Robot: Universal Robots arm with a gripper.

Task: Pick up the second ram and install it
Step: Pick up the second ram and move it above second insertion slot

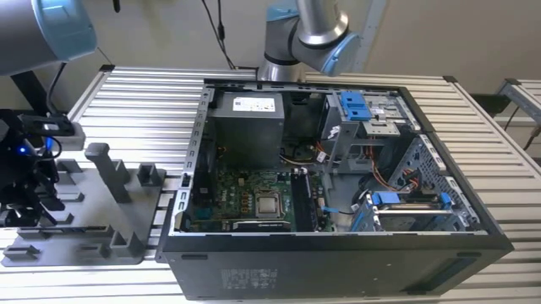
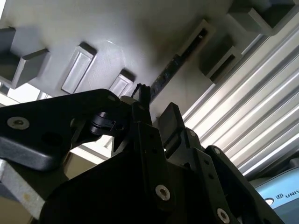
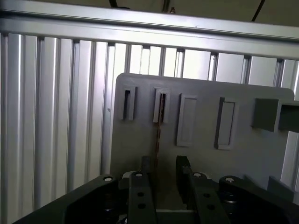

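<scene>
The second ram (image 3: 158, 130) is a thin dark stick standing edge-on in a slot of the grey plastic tray (image 3: 201, 95). In the second wrist view the ram (image 2: 170, 70) runs from a tray slot toward my fingers. My gripper (image 3: 163, 168) is open, with one fingertip on each side of the ram's near end and a gap left on both sides. The same straddle shows in the second wrist view, where the gripper (image 2: 156, 105) hangs just over the stick. In the exterior view the gripper (image 1: 30, 202) hovers over the tray (image 1: 110, 215) at that view's left.
An open computer case (image 1: 338, 266) lies to the exterior view's right of the tray, its motherboard (image 1: 253, 199) exposed and blue drive clips (image 1: 355, 104) at the back. Upright grey posts (image 1: 108, 171) rise from the tray. Everything rests on a ribbed aluminium table (image 1: 144, 101).
</scene>
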